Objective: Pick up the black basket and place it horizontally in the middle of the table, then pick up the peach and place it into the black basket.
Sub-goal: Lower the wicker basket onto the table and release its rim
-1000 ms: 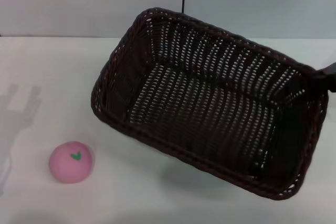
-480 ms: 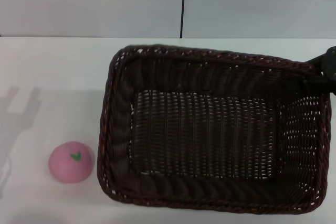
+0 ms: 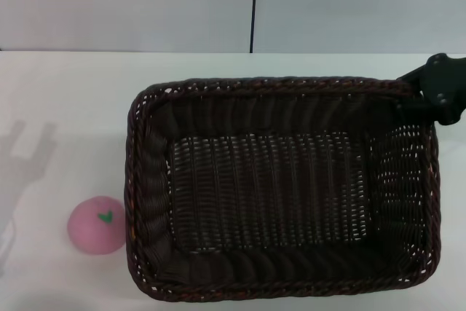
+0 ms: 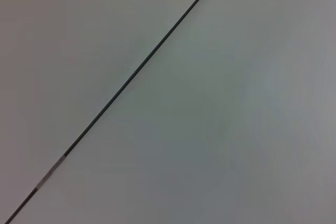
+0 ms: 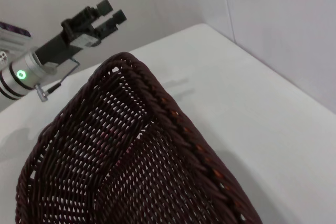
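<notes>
The black basket [image 3: 149, 180] lies horizontally across the middle and right of the white table [image 3: 65, 92], open side up and empty. My right gripper [image 3: 421, 100] is shut on its braided rim at the far right corner. I cannot tell whether the basket rests on the table. The right wrist view shows the basket's rim [image 5: 173, 114] close up. The pink peach [image 3: 95, 225] sits on the table just left of the basket's near left corner. My left gripper [image 5: 107, 14] hangs open and empty above the table's left side, seen only in the right wrist view.
A grey wall with a dark vertical seam [image 3: 254, 5] stands behind the table's far edge. The left gripper's shadow [image 3: 29, 147] falls on the bare left part of the table. The left wrist view shows only wall.
The basket has turned from a diagonal, tilted pose to level and horizontal, and has come nearer and to the left with my right gripper. The peach has not moved.
</notes>
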`<state>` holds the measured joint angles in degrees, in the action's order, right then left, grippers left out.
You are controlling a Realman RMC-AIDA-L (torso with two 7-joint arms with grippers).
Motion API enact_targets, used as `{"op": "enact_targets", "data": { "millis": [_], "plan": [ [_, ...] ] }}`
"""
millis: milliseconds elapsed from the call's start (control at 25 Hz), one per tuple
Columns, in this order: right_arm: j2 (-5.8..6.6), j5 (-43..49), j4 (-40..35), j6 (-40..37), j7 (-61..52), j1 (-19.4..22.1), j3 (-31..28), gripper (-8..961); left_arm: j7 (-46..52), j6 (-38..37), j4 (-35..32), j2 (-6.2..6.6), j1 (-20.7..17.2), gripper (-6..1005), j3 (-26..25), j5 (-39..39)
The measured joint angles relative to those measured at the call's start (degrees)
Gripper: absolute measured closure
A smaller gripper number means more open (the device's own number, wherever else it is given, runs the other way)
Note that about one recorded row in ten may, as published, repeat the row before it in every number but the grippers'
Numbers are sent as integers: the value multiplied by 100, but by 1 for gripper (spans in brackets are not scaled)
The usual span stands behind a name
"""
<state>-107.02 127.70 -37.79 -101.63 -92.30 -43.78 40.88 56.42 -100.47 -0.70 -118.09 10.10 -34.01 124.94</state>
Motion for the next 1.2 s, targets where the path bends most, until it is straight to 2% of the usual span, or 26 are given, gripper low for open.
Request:
{"op": "enact_targets", "data": {
  "millis": [480,1200],
  "plan": [
    [26,-15,94,323,150,190,17,794,11,8,-23,10,-67,389,0,-4],
    [-22,18,137,787,433,16,165,795,68,7,-3,-3,-79,406,38,8]
  ]
}}
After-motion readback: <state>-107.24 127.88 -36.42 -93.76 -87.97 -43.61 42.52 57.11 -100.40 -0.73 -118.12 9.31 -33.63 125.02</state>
